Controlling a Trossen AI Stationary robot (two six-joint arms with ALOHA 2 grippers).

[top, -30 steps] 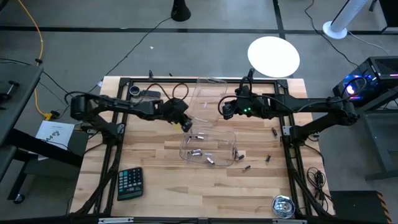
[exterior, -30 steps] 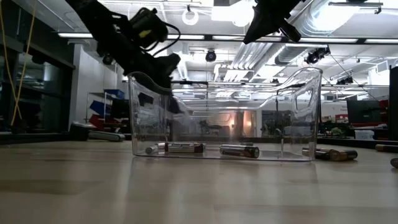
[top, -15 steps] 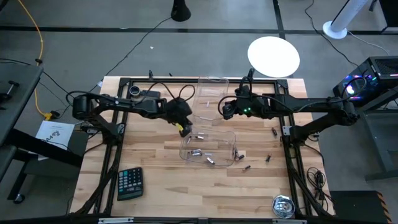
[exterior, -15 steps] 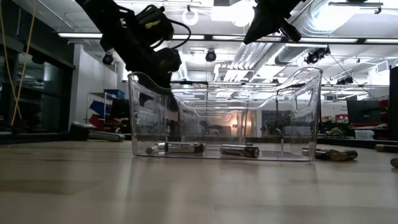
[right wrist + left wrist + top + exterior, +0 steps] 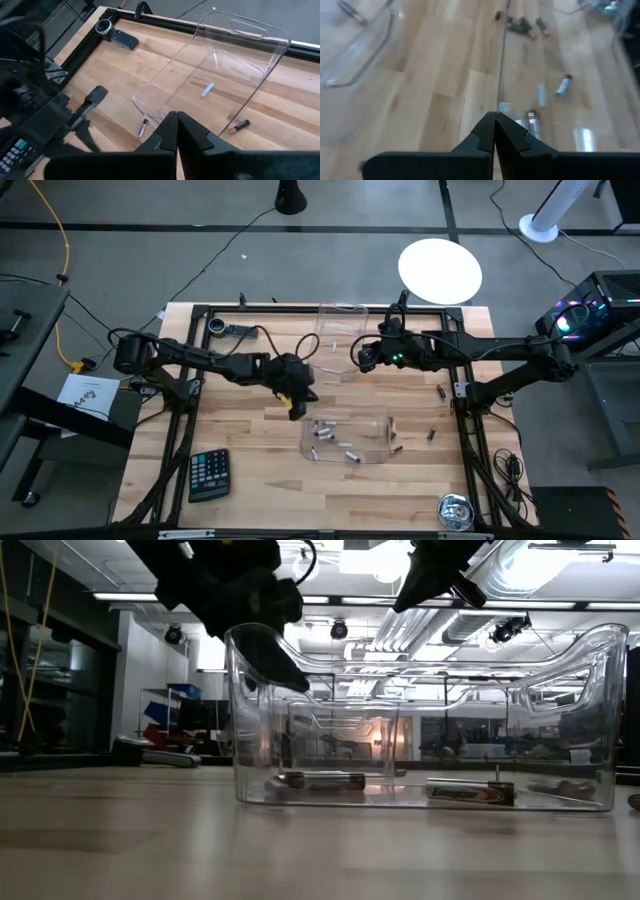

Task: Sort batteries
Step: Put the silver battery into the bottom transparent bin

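Note:
The near clear tray (image 5: 345, 438) sits on the table with several small batteries (image 5: 322, 430) inside; two show on its floor in the low view (image 5: 320, 780). My left gripper (image 5: 296, 398) is shut on this tray's back wall. A second clear tray (image 5: 338, 338) lies farther back. My right gripper (image 5: 362, 356) hovers shut above that far tray's right side, touching nothing. More batteries lie loose on the table to the right (image 5: 440, 392), (image 5: 432, 435). My left gripper pinches the near tray's back wall at its upper rim (image 5: 500, 95) between the two fingers, the thin clear wall running straight out from between them. The fingers (image 5: 272, 638) slant down from the upper left. The tray's bottom rests flat on the table.
A calculator (image 5: 208, 475) lies near the left front corner and a round tape measure (image 5: 455, 512) near the right front. A small black device (image 5: 230, 331) sits at the far left. Black frame rails (image 5: 462, 395) border the table.
My left gripper has moved toward the table's near edge and a little right, still shut on the tray wall. The near tray has slid along the table with it, toward the near edge, and now stands closer in the low view, with the batteries shifted inside.

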